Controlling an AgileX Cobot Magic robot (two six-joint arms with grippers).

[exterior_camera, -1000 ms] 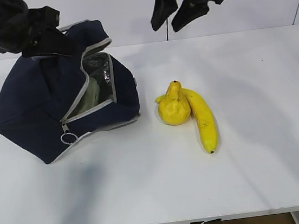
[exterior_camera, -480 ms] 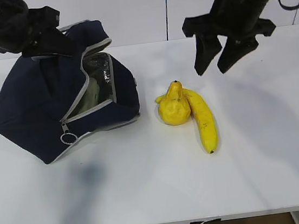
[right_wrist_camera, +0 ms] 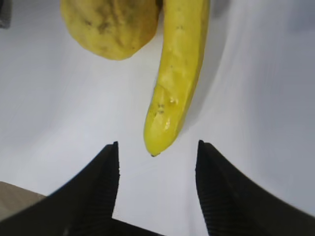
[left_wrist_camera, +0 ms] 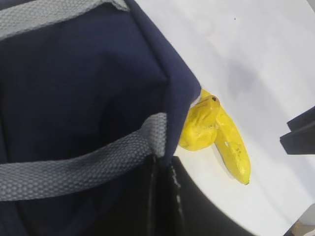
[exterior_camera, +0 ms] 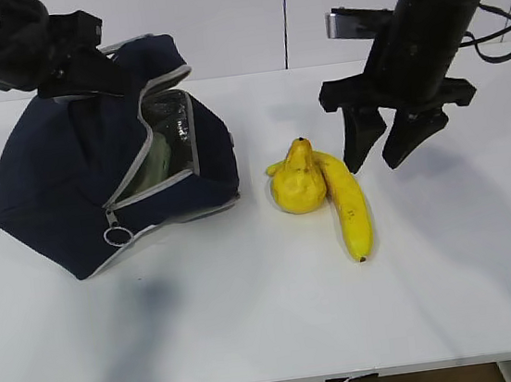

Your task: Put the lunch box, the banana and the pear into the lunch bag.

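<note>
The navy lunch bag (exterior_camera: 58, 178) stands tilted at the left with its zipper open. A pale green lunch box (exterior_camera: 153, 162) shows inside the opening. My left gripper (exterior_camera: 82, 71) is shut on the bag's top edge by the grey handle (left_wrist_camera: 88, 164) and holds it up. The pear (exterior_camera: 297, 184) and the banana (exterior_camera: 350, 203) lie touching on the table right of the bag. My right gripper (exterior_camera: 383, 152) is open and empty, hovering well above the banana's near end. In the right wrist view the banana's tip (right_wrist_camera: 160, 132) lies just ahead of the open gripper (right_wrist_camera: 156, 145), with the pear (right_wrist_camera: 110, 24) to its left.
The white table (exterior_camera: 253, 322) carries only these things. Its front edge runs along the bottom of the exterior view. The bag (left_wrist_camera: 74, 88) fills most of the left wrist view, with the pear (left_wrist_camera: 199, 128) and banana (left_wrist_camera: 231, 150) beyond its corner.
My right arm has come down and to the right from the top of the view to well above the fruit, gripper open throughout. The left arm and the bag have not moved.
</note>
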